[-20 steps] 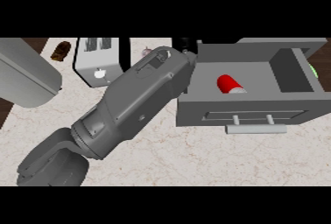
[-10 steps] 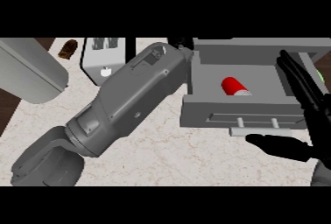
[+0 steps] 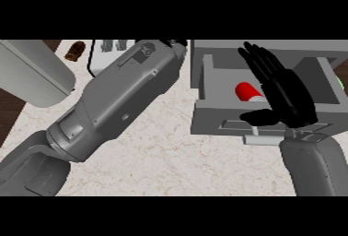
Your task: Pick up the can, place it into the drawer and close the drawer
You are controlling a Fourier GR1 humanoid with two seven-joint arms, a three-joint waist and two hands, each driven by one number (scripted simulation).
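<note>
A red can (image 3: 245, 90) lies on its side inside the open grey drawer (image 3: 217, 120) at the upper right. My right hand (image 3: 284, 94) is open, fingers straight and pointing away from me, and hovers over the drawer just right of the can, hiding part of it. Its thumb sits above the drawer's front, close to the pale handle (image 3: 266, 139). My left forearm (image 3: 115, 106) runs diagonally from the lower left to the top centre. Only a black sliver of my left hand (image 3: 176, 44) shows beside the drawer's left wall.
A white toaster (image 3: 107, 50) stands at the back, partly behind the left forearm. A small brown object (image 3: 75, 50) sits left of it. A large grey rounded body (image 3: 31, 69) fills the upper left. The marbled counter (image 3: 183, 161) ends at a dark strip on the left.
My right hand has come in from the right edge and now hovers over the drawer next to the can. The left forearm has moved left, away from the drawer.
</note>
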